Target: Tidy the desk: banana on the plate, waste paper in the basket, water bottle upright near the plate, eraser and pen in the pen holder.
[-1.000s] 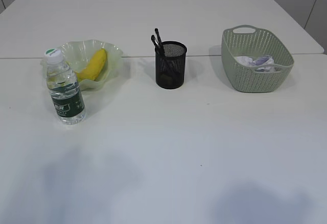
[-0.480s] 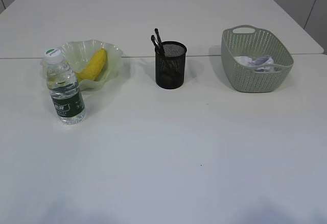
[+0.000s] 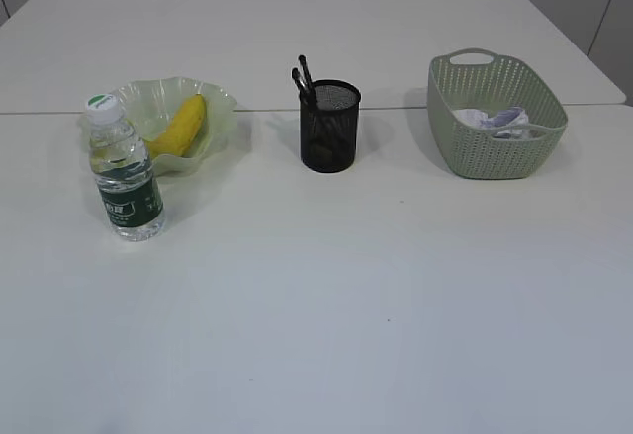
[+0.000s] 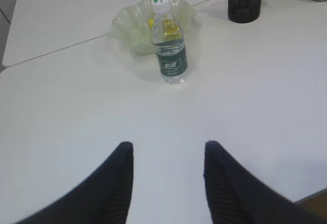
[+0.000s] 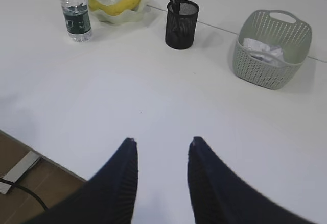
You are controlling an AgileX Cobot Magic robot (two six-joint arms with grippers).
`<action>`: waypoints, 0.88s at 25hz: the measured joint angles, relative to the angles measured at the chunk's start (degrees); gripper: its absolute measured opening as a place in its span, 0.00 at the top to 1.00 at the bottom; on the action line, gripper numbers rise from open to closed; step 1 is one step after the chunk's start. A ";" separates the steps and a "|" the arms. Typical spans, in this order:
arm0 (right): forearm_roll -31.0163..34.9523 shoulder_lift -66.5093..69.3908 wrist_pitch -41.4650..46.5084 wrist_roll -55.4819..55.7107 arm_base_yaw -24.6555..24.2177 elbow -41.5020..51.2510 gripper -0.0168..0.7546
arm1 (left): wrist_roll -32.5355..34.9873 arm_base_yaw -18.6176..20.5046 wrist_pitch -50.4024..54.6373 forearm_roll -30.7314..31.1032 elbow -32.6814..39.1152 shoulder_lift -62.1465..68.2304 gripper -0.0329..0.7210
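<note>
Arm shadows gone off desk (image 3: 316, 305); objs unmoved.

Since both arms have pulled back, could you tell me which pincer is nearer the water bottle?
Left. The left pincer sits well back from the bottle; the right pincer is much farther, off to its right.

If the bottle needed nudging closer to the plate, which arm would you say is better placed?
Left: its empty hand faces the upright water bottle beside the plate; the right hand sits farther off.
</note>
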 joint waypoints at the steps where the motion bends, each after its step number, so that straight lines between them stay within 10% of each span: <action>1: 0.10 -1.08 0.39 0.00 0.00 0.15 0.65 | -0.48 -0.41 1.03 0.00 -1.07 0.00 0.52; 22: -6.12 -11.08 5.95 9.37 0.00 5.94 0.43 | -13.33 -1.24 7.72 -3.47 -4.79 0.00 0.36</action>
